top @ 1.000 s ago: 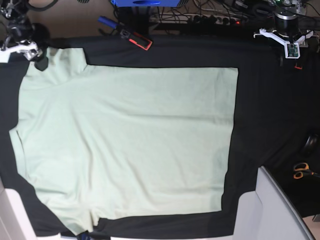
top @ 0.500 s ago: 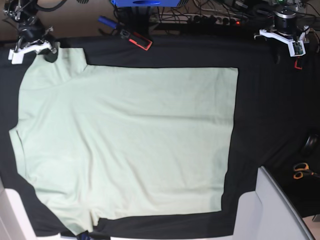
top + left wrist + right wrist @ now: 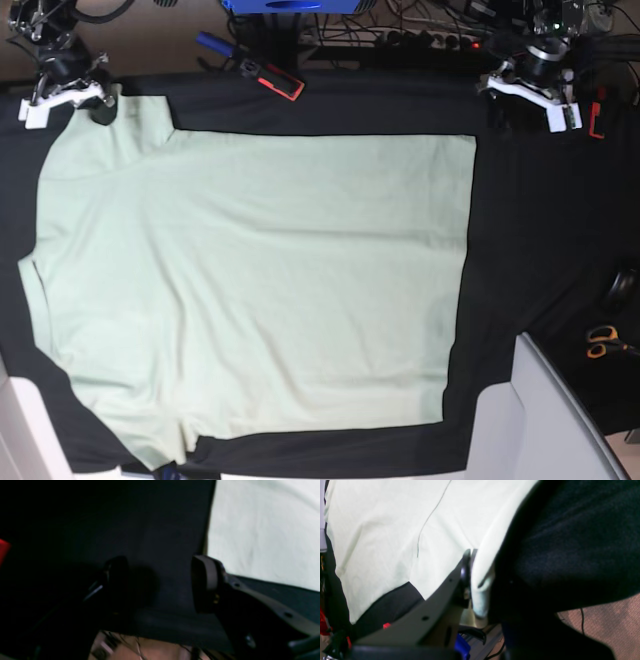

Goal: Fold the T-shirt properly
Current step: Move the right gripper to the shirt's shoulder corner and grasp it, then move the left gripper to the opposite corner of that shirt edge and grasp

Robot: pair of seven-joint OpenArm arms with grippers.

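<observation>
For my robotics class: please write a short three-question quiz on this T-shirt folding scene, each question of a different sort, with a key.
1. True or false: the right gripper is shut on the T-shirt.
2. What lies under the left gripper?
A. black cloth
B. T-shirt
C. scissors
3. Fill in: the left gripper's jaws stand ____.

Key:
1. True; it pinches the sleeve edge.
2. A
3. open
</observation>
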